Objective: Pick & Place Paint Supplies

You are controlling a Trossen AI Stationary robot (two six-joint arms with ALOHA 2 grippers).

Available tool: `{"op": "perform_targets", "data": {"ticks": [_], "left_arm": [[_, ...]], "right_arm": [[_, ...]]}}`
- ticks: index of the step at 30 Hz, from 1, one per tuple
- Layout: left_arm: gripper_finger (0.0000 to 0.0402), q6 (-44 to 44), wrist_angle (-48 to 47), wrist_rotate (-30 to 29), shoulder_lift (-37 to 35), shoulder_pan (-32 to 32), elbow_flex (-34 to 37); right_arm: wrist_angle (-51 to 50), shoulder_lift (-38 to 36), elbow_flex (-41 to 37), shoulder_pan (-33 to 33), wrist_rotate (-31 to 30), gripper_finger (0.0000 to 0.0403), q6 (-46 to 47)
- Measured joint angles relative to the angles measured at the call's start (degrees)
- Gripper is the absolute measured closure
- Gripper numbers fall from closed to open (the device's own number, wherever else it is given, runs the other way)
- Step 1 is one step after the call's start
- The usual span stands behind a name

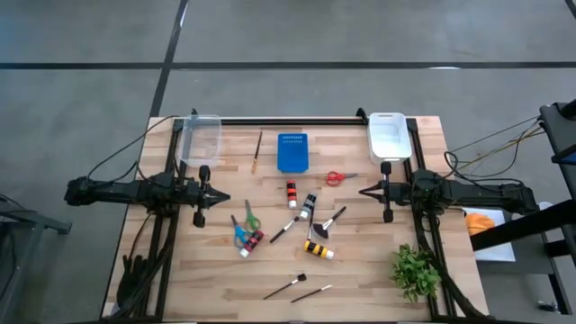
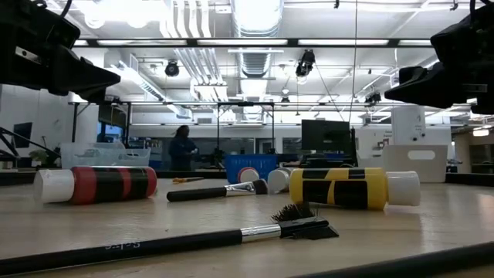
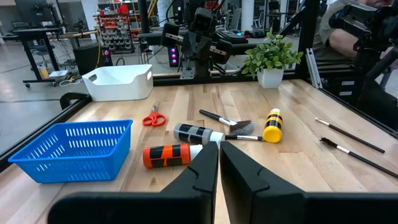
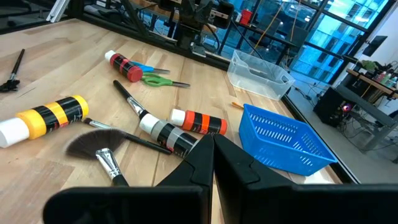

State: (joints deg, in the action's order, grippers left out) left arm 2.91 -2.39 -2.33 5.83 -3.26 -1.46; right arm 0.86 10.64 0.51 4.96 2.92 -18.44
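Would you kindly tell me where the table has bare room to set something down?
Free: wood between the clear bin and green scissors, and between the white bin and plant. Crowded: mid-table, around the yellow bottle and fan brush.

Left arm stretched level from table's left edge, pointing inward toward centre. Left gripper [image 1: 222, 200] raised above tabletop, fingers [image 3: 200, 168] drawn almost together, thin gap between, nothing held. Right arm mirrors it from right edge, also level, pointing inward. Right gripper [image 1: 364, 190] raised above tabletop, fingers [image 4: 198, 157] pressed together, nothing held. Grippers face each other, well apart.
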Motion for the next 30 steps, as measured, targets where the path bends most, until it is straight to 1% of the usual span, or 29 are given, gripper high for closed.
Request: {"op": "perform_targets", "data": {"ticks": [14, 17, 19, 21, 24, 27, 30], "left_arm": [[0.0373, 0.0, 0.0, 0.0, 0.0, 0.0, 0.0], [0.0373, 0.0, 0.0, 0.0, 0.0, 0.0, 0.0], [0.0373, 0.0, 0.0, 0.0, 0.0, 0.0, 0.0], [0.0373, 0.0, 0.0, 0.0, 0.0, 0.0, 0.0], [0.0373, 0.0, 0.0, 0.0, 0.0, 0.0, 0.0], [0.0373, 0.0, 0.0, 0.0, 0.0, 0.0, 0.0], [0.0373, 0.0, 0.0, 0.0, 0.0, 0.0, 0.0]], "right_arm": [[0.0, 0.0, 0.0, 0.0, 0.0, 0.0395, 0.0], [0.9, 0.0, 0.0, 0.0, 0.0, 0.0395, -2.8], [3.6, 0.0, 0.0, 0.0, 1.0, 0.0395, -4.3], [6.8, 0.0, 0.0, 0.0, 4.8, 0.0395, -1.5], [12.4, 0.0, 0.0, -0.1, 11.2, 0.0395, 8.0], [21.1, 0.5, 0.0, -0.1, 10.8, 0.0395, 12.5], [26.5, 0.8, 0.0, -0.1, 10.6, 0.0395, 15.6]]}}
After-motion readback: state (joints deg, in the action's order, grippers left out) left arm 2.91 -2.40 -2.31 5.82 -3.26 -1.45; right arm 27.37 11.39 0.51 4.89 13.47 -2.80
